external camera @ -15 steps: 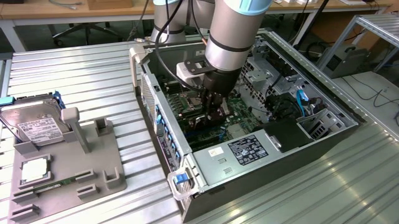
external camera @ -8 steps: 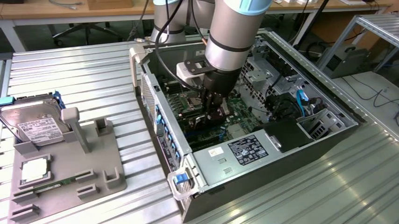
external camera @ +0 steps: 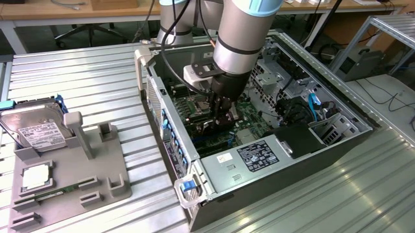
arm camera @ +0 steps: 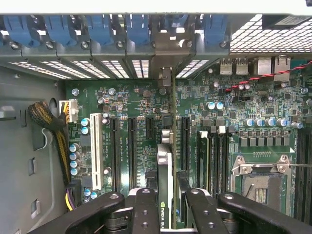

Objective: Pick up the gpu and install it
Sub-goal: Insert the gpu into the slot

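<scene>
The gpu [arm camera: 165,163] shows edge-on in the wrist view, a thin card with a green-and-black label. It stands upright over the green motherboard [arm camera: 126,97] between two black expansion slots. Its silver end bracket [arm camera: 166,78] reaches toward the case's rear slot openings. My gripper [arm camera: 165,187] is shut on the card, one black finger [arm camera: 146,204] on each side. In the exterior view the gripper [external camera: 222,116] hangs deep inside the open computer case [external camera: 259,160], just above the board.
Blue slot latches [arm camera: 97,27] line the case's rear wall. A white slot [arm camera: 96,153], a cable bundle [arm camera: 48,122] and the CPU socket [arm camera: 258,180] flank the card. Outside the case, a grey fixture [external camera: 97,170] holds a hard drive [external camera: 40,131] and a memory stick [external camera: 48,195].
</scene>
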`<action>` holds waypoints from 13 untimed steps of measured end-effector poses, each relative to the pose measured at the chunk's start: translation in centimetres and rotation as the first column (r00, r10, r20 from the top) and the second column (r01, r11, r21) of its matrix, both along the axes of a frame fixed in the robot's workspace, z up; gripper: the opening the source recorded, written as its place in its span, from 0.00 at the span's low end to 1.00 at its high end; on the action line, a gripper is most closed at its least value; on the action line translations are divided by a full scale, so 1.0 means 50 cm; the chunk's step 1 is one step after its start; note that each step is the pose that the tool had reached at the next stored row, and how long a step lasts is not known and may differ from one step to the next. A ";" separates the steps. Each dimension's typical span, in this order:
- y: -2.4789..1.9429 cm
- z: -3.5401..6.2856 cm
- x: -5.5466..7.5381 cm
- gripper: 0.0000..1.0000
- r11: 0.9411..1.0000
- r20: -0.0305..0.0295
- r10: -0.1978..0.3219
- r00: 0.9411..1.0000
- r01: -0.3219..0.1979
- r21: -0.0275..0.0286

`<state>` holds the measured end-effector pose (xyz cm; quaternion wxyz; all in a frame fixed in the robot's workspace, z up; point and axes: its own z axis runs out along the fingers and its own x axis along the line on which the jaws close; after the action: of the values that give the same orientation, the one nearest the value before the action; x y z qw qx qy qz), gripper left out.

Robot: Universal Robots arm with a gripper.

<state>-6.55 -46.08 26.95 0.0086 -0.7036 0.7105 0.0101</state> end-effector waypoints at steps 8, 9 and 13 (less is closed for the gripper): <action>0.0000 -0.001 0.000 0.26 1.000 0.000 0.000 1.000 0.000 0.000; -0.0001 -0.002 0.000 0.26 1.000 0.000 0.000 1.000 0.000 0.000; 0.0000 -0.002 -0.001 0.26 1.000 0.000 0.000 1.000 0.000 0.000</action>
<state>-6.58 -46.09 26.85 0.0086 -0.7036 0.7104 0.0101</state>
